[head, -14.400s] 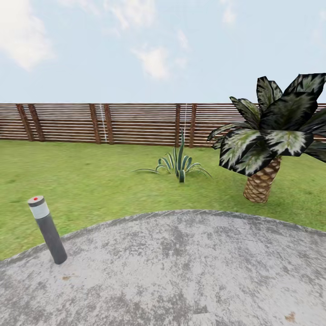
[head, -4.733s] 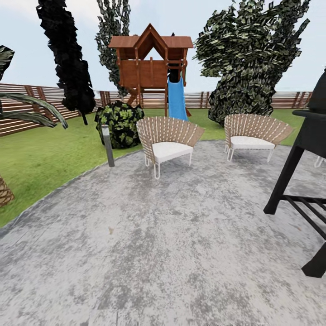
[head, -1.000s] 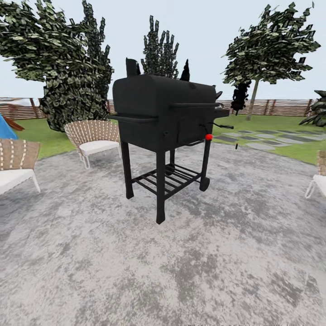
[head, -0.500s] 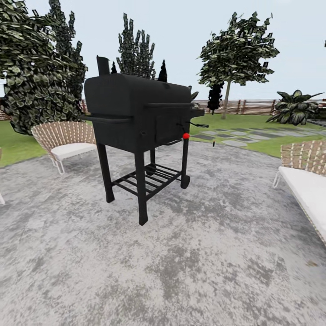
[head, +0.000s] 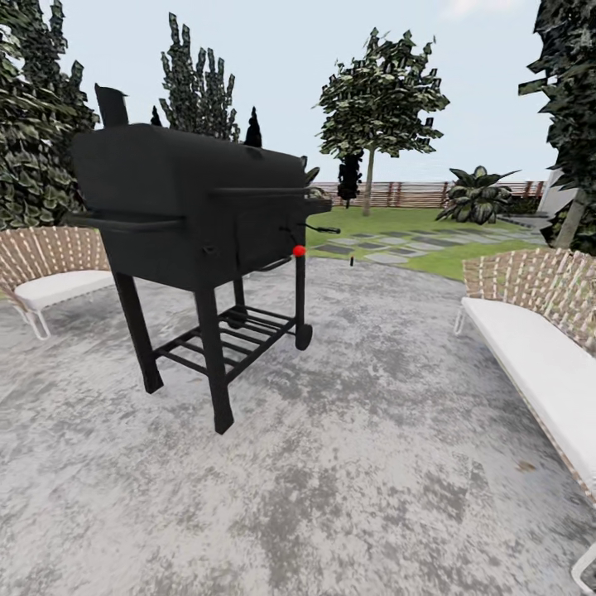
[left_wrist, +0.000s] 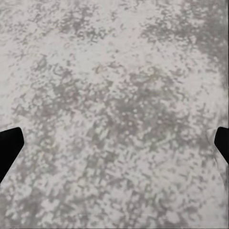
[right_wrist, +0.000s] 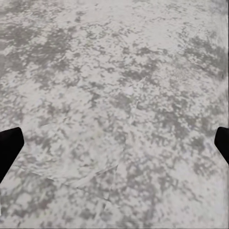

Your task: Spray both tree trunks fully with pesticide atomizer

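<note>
The robot stands on a grey mottled patio (head: 348, 463) in the garden, and the pesticide atomizer cannot be made out from here, so which way it lies from either gripper, how its long axis runs and which arm is nearer cannot be told. A black barbecue grill (head: 190, 215) on four legs stands near left, with a red knob (head: 299, 250) at its right end. A wicker chair (head: 45, 265) with a white cushion sits at the far left edge of the patio, and a wicker bench (head: 538, 331) with a long white cushion runs along the right.

Beyond the patio, stepping stones (head: 389, 248) cross the lawn (head: 447, 258) toward a brown slatted fence (head: 414, 194). One tree (head: 368, 178) with a pale bare trunk and a blocky green crown stands far, just right of centre, near the fence; by its look this may be one of the trees to spray, though it is too distant to be sure. A broad-leaved plant (head: 476, 194) grows to its right.

The left gripper (left_wrist: 114, 148) points down at bare patio with its fingertips (left_wrist: 9, 145) spread wide apart and nothing between them. The right gripper (right_wrist: 114, 148) does the same, fingertips (right_wrist: 9, 145) far apart over empty paving. My judgement is that the atomizer must be found first
</note>
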